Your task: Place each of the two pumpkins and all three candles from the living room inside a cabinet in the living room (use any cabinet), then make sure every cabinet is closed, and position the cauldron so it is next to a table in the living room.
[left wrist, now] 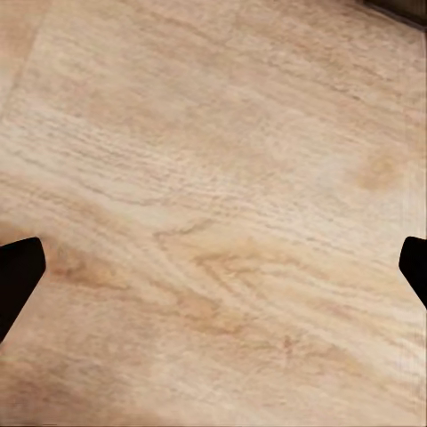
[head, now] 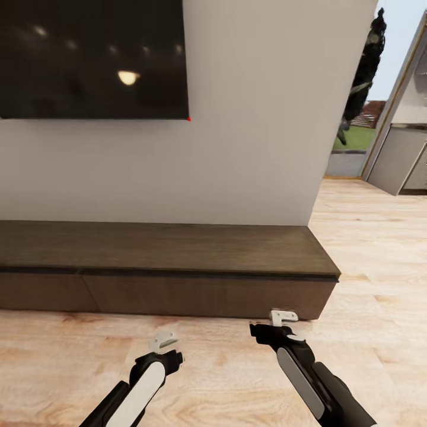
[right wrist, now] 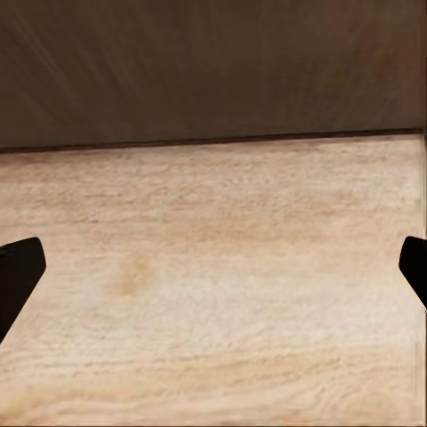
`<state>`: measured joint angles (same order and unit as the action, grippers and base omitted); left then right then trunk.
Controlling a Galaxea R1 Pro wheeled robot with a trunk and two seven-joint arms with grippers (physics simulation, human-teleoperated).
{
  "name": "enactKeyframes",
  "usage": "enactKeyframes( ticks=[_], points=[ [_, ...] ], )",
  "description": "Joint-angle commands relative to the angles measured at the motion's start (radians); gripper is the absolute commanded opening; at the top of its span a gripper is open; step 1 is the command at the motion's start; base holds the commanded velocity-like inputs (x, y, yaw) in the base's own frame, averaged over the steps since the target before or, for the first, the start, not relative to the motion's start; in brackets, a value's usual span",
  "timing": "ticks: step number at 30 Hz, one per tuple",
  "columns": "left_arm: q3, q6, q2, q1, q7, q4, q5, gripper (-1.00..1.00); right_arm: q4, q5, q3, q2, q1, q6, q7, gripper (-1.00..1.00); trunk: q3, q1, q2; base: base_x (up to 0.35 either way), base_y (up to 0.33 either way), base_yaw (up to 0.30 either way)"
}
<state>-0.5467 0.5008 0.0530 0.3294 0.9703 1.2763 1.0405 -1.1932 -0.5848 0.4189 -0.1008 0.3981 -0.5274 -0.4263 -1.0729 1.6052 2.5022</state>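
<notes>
The cabinet [head: 178, 261], a long low dark-brown wooden unit, stands against the white wall with its drawer fronts flush and shut. My left gripper [head: 164, 341] hovers open over the wooden floor in front of it. My right gripper [head: 283, 317] is open too, close to the drawer front near the cabinet's right end. In the right wrist view the dark drawer front [right wrist: 213, 71] meets the floor, and black fingertips [right wrist: 18, 271] stand wide apart. In the left wrist view the fingertips [left wrist: 18, 271] spread over bare floorboards. Pumpkins, candles, cauldron and table are out of view.
A black TV screen [head: 92, 59] hangs on the wall above the cabinet. Right of the wall's end, light wood floor [head: 373, 249] runs back toward a glass door [head: 356, 95] and grey kitchen units [head: 406, 157].
</notes>
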Motion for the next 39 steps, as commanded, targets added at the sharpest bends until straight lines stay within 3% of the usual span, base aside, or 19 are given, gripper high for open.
enactKeyframes(
  ticks=[1,11,14,20,28,39],
  points=[
    [-0.002,-0.009,0.001,0.001,0.007,-0.008,0.005,1.0,0.005,-0.009,0.004,-0.001,0.001,-0.001,-0.01,1.0,0.003,-0.001,0.0,0.0,0.0,0.0],
    [0.002,-0.06,-0.001,0.0,-0.006,-0.105,0.009,1.0,0.071,-0.013,0.007,0.0,0.002,0.006,-0.007,1.0,0.042,-0.005,-0.002,0.0,0.0,0.0],
    [0.002,-0.111,0.0,0.0,-0.009,-0.151,0.007,1.0,0.115,-0.012,0.008,0.0,0.001,0.014,-0.006,1.0,0.051,-0.016,-0.022,0.0,0.0,0.0],
    [-0.002,-0.136,0.001,0.0,-0.01,-0.181,0.006,1.0,0.174,-0.013,0.01,0.001,0.001,0.067,-0.006,1.0,0.07,-0.039,-0.064,-0.072,0.0,0.0],
    [-0.004,-0.183,0.001,-0.001,-0.01,-0.194,0.012,1.0,0.239,-0.014,0.009,0.007,0.002,0.124,-0.006,1.0,0.095,-0.07,-0.12,-0.301,0.0,0.0],
    [-0.004,-0.216,-0.001,-0.001,-0.011,-0.25,0.019,1.0,0.278,-0.004,0.011,0.017,0.002,0.13,-0.006,1.0,0.128,-0.112,-0.197,-0.305,0.105,0.03]
  ],
)
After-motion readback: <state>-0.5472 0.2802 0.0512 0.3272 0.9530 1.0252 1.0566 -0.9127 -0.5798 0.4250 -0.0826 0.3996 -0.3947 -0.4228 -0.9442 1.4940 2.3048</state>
